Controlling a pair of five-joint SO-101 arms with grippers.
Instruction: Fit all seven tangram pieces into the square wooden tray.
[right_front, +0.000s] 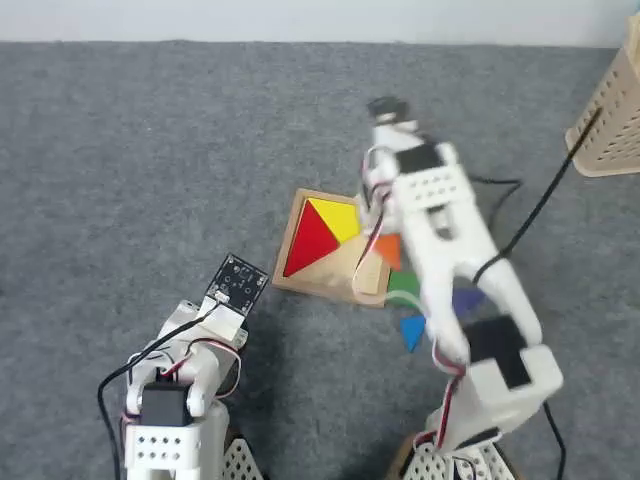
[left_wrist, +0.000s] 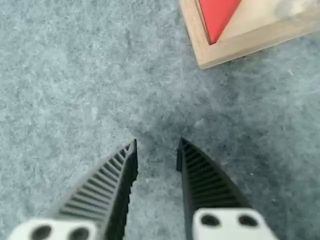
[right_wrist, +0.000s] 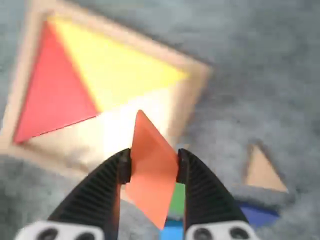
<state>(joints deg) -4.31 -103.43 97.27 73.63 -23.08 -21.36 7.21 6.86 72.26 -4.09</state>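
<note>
From above, the right arm (right_front: 440, 230) covered the tray's (right_front: 288, 245) right side and hid most of the orange piece (right_front: 389, 250), the green piece (right_front: 403, 285) and the purple piece (right_front: 468, 298). A basket (right_front: 612, 110) was cut off at the edge. The left wrist view cut the tray to one corner, with only a tip of the red piece (left_wrist: 217, 17). In the right wrist view, the orange piece and the right hand (right_wrist: 152, 162) hid most of the green piece.
</note>
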